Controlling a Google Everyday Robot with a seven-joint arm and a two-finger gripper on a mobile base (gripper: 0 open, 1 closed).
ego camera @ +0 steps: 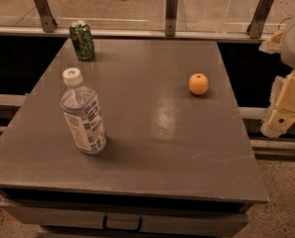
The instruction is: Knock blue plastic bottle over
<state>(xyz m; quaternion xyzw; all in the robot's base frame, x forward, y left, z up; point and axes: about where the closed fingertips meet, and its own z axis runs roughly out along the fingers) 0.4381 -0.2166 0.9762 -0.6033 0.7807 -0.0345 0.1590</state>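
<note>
The gripper (280, 117) hangs off the table's (167, 138) side edge, above the floor and not over the tabletop, touching nothing; it is spread fully open. The bottle (83, 114) stands on its base well apart from the gripper, across nearly the whole width of the table and near the front edge, cap up, so the knocking over has not begun. An orange (198, 84) sits on the table between the two, nearer to the gripper than the bottle is and a little farther back. A green can (82, 40) stands in the corner beyond the bottle, well clear of it. The step in hand looks like the approach. To do it well, the gripper should probably cross the tabletop along a line in front of the orange so as not to roll it, staying high enough to clear the surface. Contact is best made high on the bottle, near the shoulder or cap, since a push low on the label would likely slide it rather than tip it. A sideways sweep away from the gripper, not toward the near front edge, should leave the bottle lying on the table rather than on the floor.
</note>
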